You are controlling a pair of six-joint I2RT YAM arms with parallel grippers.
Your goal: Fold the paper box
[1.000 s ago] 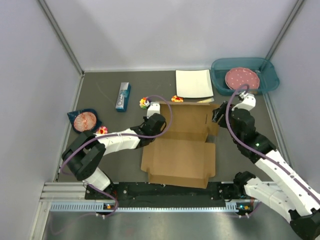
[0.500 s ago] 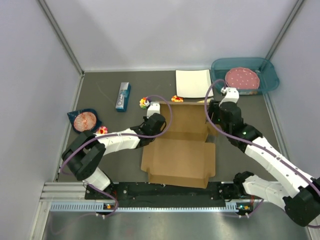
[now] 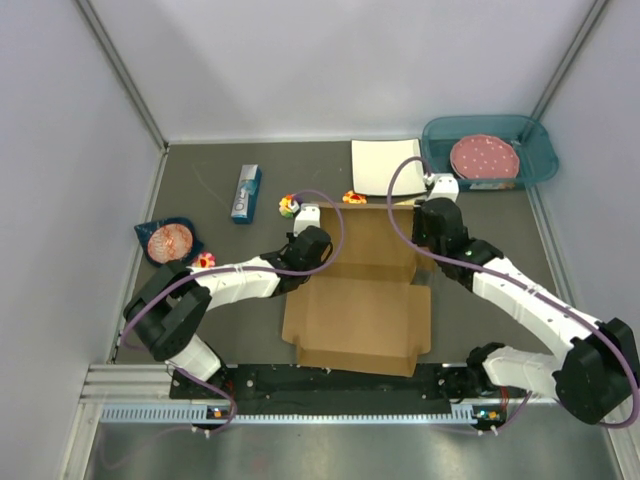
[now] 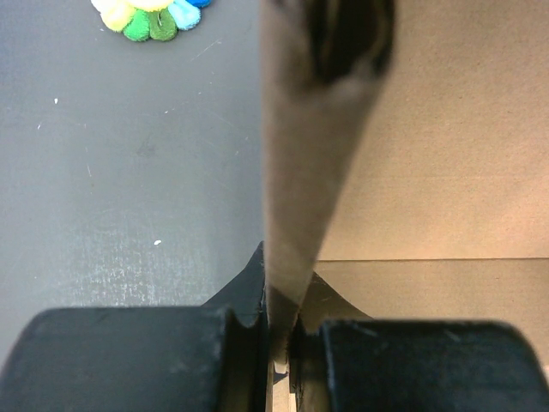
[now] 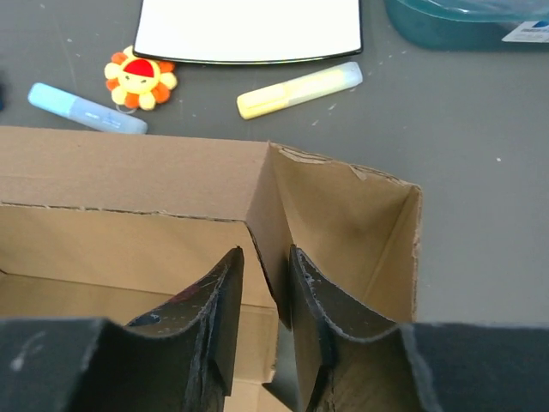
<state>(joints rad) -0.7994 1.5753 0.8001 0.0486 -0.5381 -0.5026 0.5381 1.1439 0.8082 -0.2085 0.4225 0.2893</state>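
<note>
The paper box [image 3: 365,310] is brown corrugated cardboard and lies partly folded at the table's middle, with its far walls raised. My left gripper [image 3: 316,235] is shut on the upright left wall, which stands edge-on between the pads in the left wrist view [image 4: 283,275]. My right gripper [image 3: 425,235] is at the box's far right corner. In the right wrist view [image 5: 262,257] its jaws stand narrowly open astride the upright right side flap [image 5: 274,223]. The flap lies against the right finger [image 5: 309,283], and a gap shows on the left.
A white square plate [image 3: 388,167] lies just behind the box. With it are a yellow marker [image 5: 298,90], a light-blue marker [image 5: 86,109] and a sun toy [image 5: 140,75]. A teal bin [image 3: 535,160] is far right. A blue tube [image 3: 246,193], a flower toy [image 3: 289,205] and a bowl [image 3: 170,240] lie left.
My right arm has swung left and away from the bin to the box's far right corner, and its jaws now straddle the side flap. The left arm and the box have not moved.
</note>
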